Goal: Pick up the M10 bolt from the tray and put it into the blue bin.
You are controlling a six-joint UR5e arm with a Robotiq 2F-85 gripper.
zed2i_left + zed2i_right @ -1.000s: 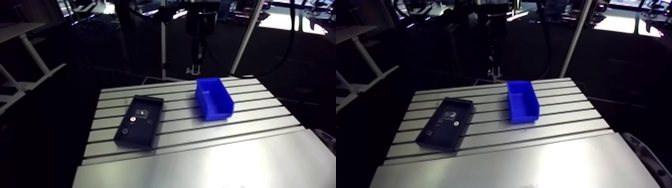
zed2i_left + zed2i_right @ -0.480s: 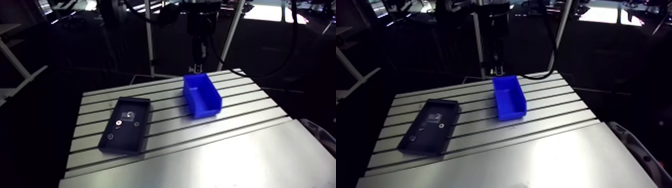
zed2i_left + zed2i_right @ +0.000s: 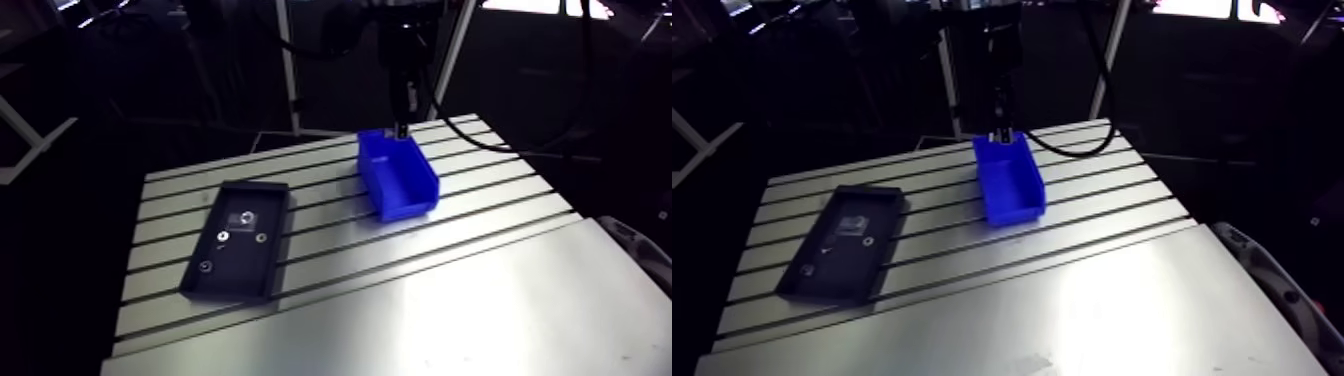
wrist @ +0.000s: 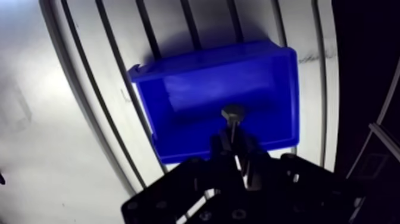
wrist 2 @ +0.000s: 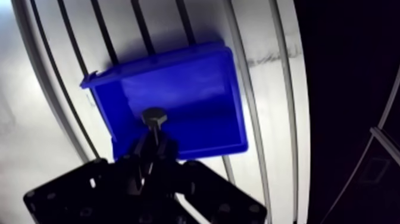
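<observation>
the end effector (image 4: pixel 237 143) is closed on the m10 bolt (image 4: pixel 233 114), pinching the shank between its two fingers so that the hex head hangs down clear of them, pointing into the blue bin (image 4: pixel 196 89). holding it by the shank looks deliberate: the heavy head leads, so on release the bolt should drop straight rather than tumble. in the wrist view the head sits over the bin's open inside, about midway between the two long walls, and it appears to be above the rim rather than touching the floor, though the height is hard to judge. in the arm view the end effector comes down at the bin's far end. the bin stands squarely on the slotted desk (image 3: pixel 450 300), its long sides running across the slots. the black tray (image 3: pixel 238 278) lies well apart from the bin along the slots, with a few small parts (image 3: pixel 222 236) left in it; they are too small to name. nothing stands between the bolt and the bin floor, and the bin's inside looks bare.
</observation>
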